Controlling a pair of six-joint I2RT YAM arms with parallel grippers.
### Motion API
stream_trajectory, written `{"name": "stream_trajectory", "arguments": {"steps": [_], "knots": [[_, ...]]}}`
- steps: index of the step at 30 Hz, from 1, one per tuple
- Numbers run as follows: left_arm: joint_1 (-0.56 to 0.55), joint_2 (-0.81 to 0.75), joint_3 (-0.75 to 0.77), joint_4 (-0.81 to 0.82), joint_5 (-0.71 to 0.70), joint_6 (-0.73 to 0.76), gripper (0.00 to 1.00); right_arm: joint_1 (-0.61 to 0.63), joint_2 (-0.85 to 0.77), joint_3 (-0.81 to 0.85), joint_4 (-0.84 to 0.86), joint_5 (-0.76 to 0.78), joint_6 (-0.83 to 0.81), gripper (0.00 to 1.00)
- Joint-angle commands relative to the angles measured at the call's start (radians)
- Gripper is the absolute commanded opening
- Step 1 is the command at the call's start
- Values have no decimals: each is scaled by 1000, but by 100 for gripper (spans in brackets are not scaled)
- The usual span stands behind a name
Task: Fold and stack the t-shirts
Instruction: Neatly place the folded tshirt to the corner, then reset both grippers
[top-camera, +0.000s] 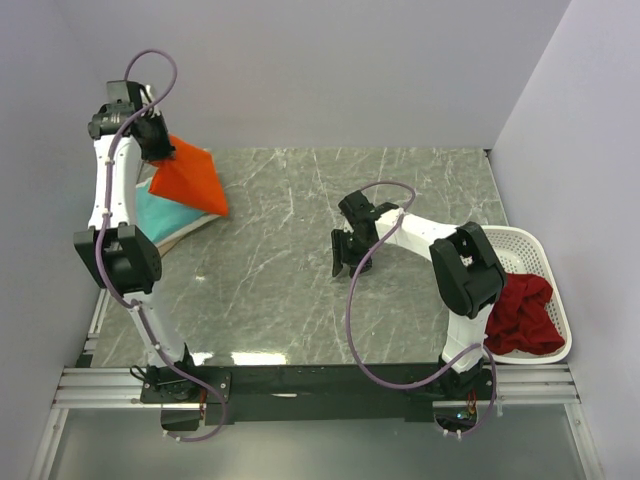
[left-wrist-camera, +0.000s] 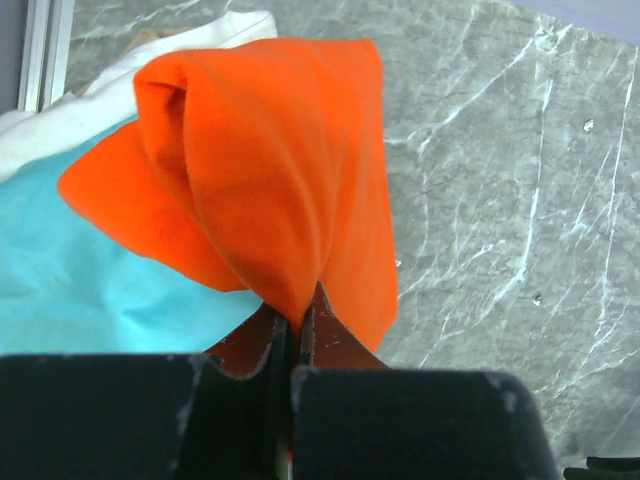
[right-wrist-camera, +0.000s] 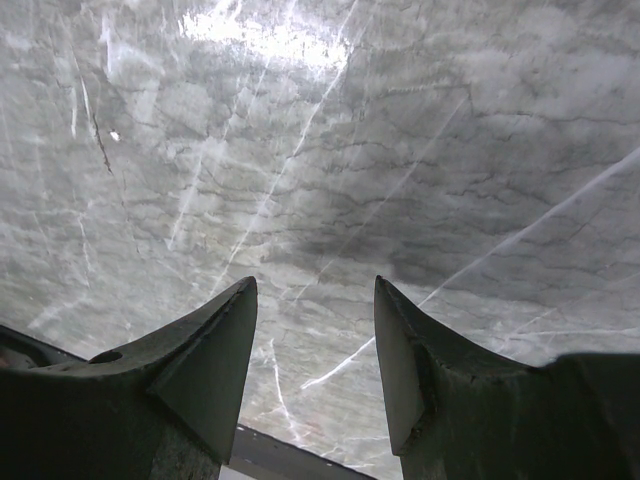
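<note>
My left gripper (top-camera: 160, 150) is shut on the bright orange t-shirt (top-camera: 188, 180) and holds it lifted over the far left of the table; in the left wrist view the orange cloth (left-wrist-camera: 270, 170) hangs bunched from the closed fingertips (left-wrist-camera: 297, 315). Under it lie the teal t-shirt (top-camera: 160, 212) and the cream t-shirt (top-camera: 185, 232), also seen in the left wrist view as teal (left-wrist-camera: 90, 280) and cream (left-wrist-camera: 110, 90). My right gripper (top-camera: 345, 262) is open and empty above bare table (right-wrist-camera: 315, 290). A dark red t-shirt lies in the basket.
The white perforated basket (top-camera: 545, 262) stands at the right edge beside the right arm. The grey marble table (top-camera: 290, 270) spans the middle. Walls close in on the left, back and right.
</note>
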Motion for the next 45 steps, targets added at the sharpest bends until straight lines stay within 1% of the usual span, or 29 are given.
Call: {"name": "stream_trajectory", "arguments": {"steps": [1, 3, 10, 13, 22, 28, 29, 30, 31, 32, 33, 34, 35, 36, 37, 41, 45], "knots": [[40, -87, -39, 79, 77, 3, 0, -5, -52, -4, 29, -19, 8, 57], [68, -98, -86, 102, 84, 8, 0, -5, -55, -5, 29, -21, 8, 57], [143, -107, -135, 148, 94, 11, 0, -5, -70, -33, 41, -26, 15, 57], [168, -122, -183, 172, 94, 5, 0, -3, -78, -47, 47, -27, 18, 57], [240, -187, -378, 251, 41, -3, 0, -5, -84, -65, 54, -32, 18, 57], [283, -204, -465, 287, -13, -23, 0, -3, -88, -61, 49, -32, 15, 57], [287, -202, -468, 289, -21, -31, 2, -3, -90, -59, 47, -32, 15, 58], [300, -199, -468, 288, -25, -37, 7, -3, -93, -58, 46, -32, 13, 58], [306, -194, -459, 274, -27, -43, 18, -3, -96, -56, 44, -30, 10, 58], [310, -188, -453, 265, -48, -63, 44, -3, -105, -56, 41, -30, 8, 59], [312, -190, -448, 257, -61, -71, 57, -5, -110, -56, 43, -27, 10, 60], [312, -194, -445, 251, -77, -80, 67, -3, -118, -56, 41, -21, 10, 60], [310, -214, -448, 255, -96, -101, 81, -3, -134, -56, 37, -18, 8, 61], [312, -230, -453, 260, -96, -107, 87, -3, -144, -55, 31, -13, 8, 61], [310, -246, -468, 271, -96, -114, 98, -5, -153, -53, 28, -9, 10, 62], [301, -352, -533, 312, -96, -144, 99, -3, -208, -50, 14, 11, 5, 62], [258, -447, -623, 369, -91, -157, 99, -5, -248, -41, -6, 33, -1, 62]]}}
